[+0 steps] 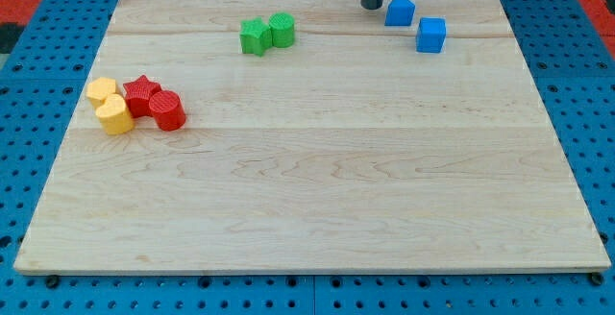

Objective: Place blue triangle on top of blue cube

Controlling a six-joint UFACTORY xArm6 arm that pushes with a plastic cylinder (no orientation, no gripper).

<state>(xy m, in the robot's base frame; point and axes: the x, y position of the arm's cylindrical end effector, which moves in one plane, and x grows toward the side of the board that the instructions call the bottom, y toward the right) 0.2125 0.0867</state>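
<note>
The blue triangle (400, 11) lies near the top edge of the wooden board (307, 181), right of centre. The blue cube (431, 35) lies just below and to the right of it, a small gap between them. My tip (372, 6) stands at the view's top, just left of the blue triangle, close to it but apart.
A green star (255, 36) and a green cylinder (282, 30) touch at the top middle. At the left, a yellow block (101, 89), a yellow heart (115, 115), a red star (141, 92) and a red cylinder (167, 110) cluster together.
</note>
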